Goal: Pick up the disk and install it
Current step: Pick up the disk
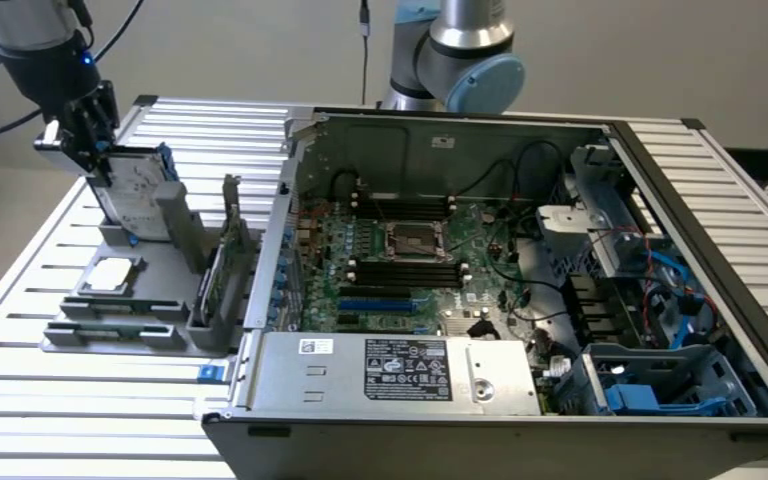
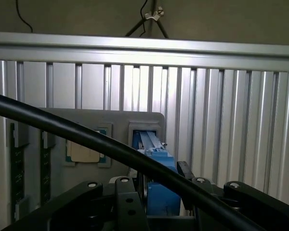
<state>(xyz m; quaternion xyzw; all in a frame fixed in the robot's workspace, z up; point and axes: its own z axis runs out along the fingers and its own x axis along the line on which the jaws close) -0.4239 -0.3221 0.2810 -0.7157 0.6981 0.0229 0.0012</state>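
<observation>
In the exterior view, we are seeing the black gripper (image 1: 95, 150) sitting at the top edge of the flat silver-grey disk (image 1: 141, 195). The disk is standing upright in a slot of the grey plastic holder (image 1: 57, 345), well apart from the open metal computer case (image 1: 704, 200). We are judging that a crooked pull could jam it in that slot.

In the wrist view, the disk's bright blue carrier (image 2: 159, 178) is lying within the gripper (image 2: 159, 202); whether it is clamped or merely straddled, we cannot tell. The thick black cable (image 2: 86, 137) crossing in front is risking a snag.
</observation>
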